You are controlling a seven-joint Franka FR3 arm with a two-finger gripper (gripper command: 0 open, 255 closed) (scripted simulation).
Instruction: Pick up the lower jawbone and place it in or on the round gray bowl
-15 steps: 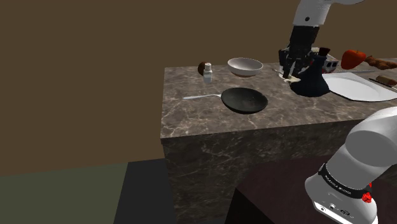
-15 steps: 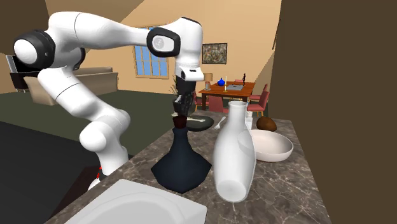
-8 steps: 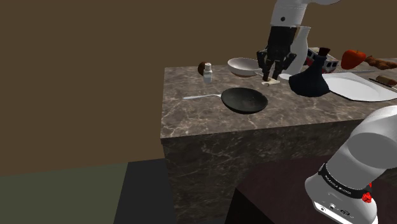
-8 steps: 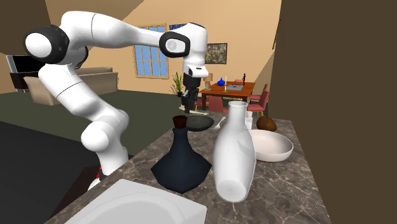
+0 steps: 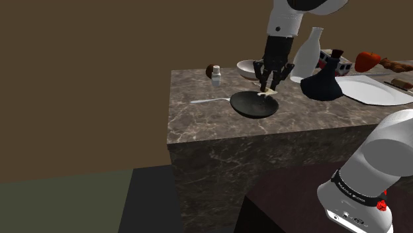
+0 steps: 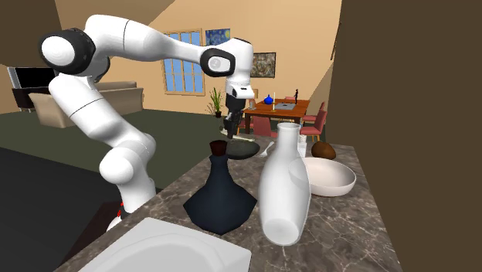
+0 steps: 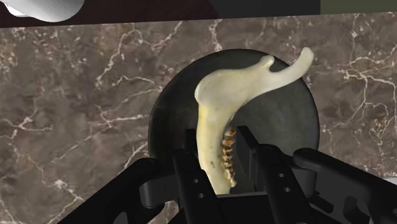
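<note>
While the all-black two-finger gripper [image 7: 219,159] clasps the pale, curved lower jawbone [image 7: 229,108] between its fingers [image 7: 191,175], the bone hangs over the round dark-gray bowl [image 7: 170,121] on the brown marbled counter [image 7: 83,114], toward the bowl's one o'clock in the shoulder view. Step in hand: placement. The next move likely calls for a short descent, then parting the fingers over the bowl's middle.

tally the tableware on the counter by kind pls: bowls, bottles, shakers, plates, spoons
Bowls: 2 (dark bowl, white bowl)
Bottles: 2 (tall white bottle, dark flask)
Shakers: 1 (small white shaker)
Plates: 1 (white plate)
Spoons: 1 (spoon)
Total: 7
</note>
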